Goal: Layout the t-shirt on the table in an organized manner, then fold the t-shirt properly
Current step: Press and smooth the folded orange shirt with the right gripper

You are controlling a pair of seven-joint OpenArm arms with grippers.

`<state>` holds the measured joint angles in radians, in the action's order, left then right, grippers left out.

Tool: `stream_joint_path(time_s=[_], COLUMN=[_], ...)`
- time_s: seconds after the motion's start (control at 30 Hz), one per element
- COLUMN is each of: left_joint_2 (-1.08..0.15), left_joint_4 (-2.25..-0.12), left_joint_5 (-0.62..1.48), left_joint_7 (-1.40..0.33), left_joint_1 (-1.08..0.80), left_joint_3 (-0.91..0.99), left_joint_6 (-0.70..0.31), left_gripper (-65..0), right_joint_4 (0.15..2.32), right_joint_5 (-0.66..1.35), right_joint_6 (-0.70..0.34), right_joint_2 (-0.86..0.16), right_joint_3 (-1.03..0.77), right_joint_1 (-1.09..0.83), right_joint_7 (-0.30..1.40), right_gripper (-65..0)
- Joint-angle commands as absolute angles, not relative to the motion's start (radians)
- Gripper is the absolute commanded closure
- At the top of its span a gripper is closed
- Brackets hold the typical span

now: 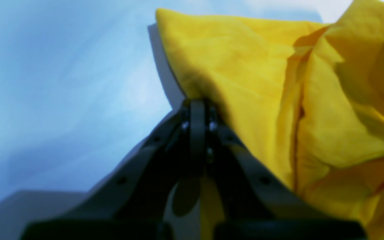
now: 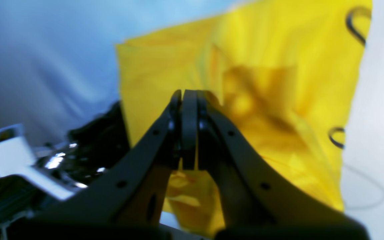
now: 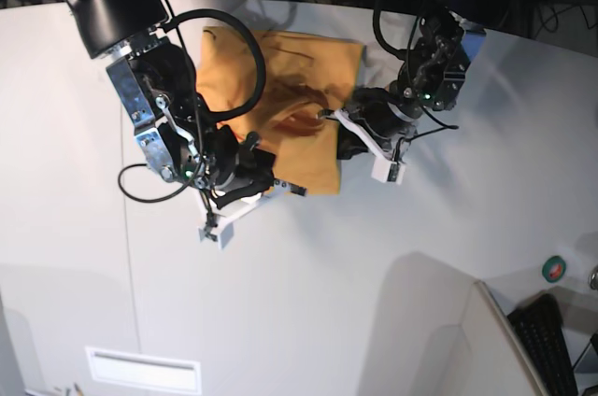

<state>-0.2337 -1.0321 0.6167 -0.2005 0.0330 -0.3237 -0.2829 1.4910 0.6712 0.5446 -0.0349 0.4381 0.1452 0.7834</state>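
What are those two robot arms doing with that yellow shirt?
Two robot arms are working on a yellow t-shirt lying on a big white table. The left gripper is shut and empty, touching the cloth at one edge, and the right gripper is shut on it at the other side. The shirt looks partly folded but still rumpled in the middle, so the folding isn't finished.

T-shirt [image 3: 290,97] partly hidden behind both arms; wrist views blurred
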Motion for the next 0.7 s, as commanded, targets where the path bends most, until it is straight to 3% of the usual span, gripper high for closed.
stream_joint_path(time_s=[0.0,0.1,0.2,0.23,0.33,0.4,0.47,0.67], left_joint_2=[-0.251,-0.308,-0.328,-0.329,-0.352,-0.360,-0.364,-0.364], left_joint_4=[-1.063,-1.116,-1.173,-1.194,-1.248,-1.271,-1.288,-1.288], left_joint_5=[0.624,0.630,0.628,0.627,0.625,0.625,0.627,0.625], left_joint_7=[-0.188,-0.183,-0.186,-0.186,-0.186,-0.186,-0.186,-0.188], left_joint_1=[0.027,-0.016,-0.099,-0.127,-0.197,-0.225,-0.245,-0.260], left_joint_3=[-0.318,-0.289,-0.162,-0.116,-0.022,0.018,0.044,0.070], left_joint_6=[-0.288,-0.288,-0.289,-0.291,-0.292,-0.292,-0.292,-0.292], left_gripper=[0.0,0.0,0.0,0.0,0.0,0.0,0.0,0.0], right_joint_4=[1.547,1.653,1.692,1.693,1.692,1.690,1.682,1.600], right_joint_5=[0.677,0.679,0.677,0.677,0.676,0.676,0.674,0.673], right_joint_6=[0.529,0.539,0.639,0.670,0.698,0.698,0.698,0.698], right_joint_2=[-0.031,-0.077,-0.079,-0.077,-0.074,-0.076,-0.076,-0.099], right_joint_3=[0.433,0.433,0.433,0.437,0.501,0.536,0.550,0.561], right_joint_1=[0.173,0.170,0.168,0.168,0.166,0.166,0.166,0.173], right_joint_7=[0.769,0.792,0.935,0.975,0.993,0.993,0.992,0.949], right_gripper=[0.0,0.0,0.0,-3.5,-34.7,-45.6,-44.3,-32.4])
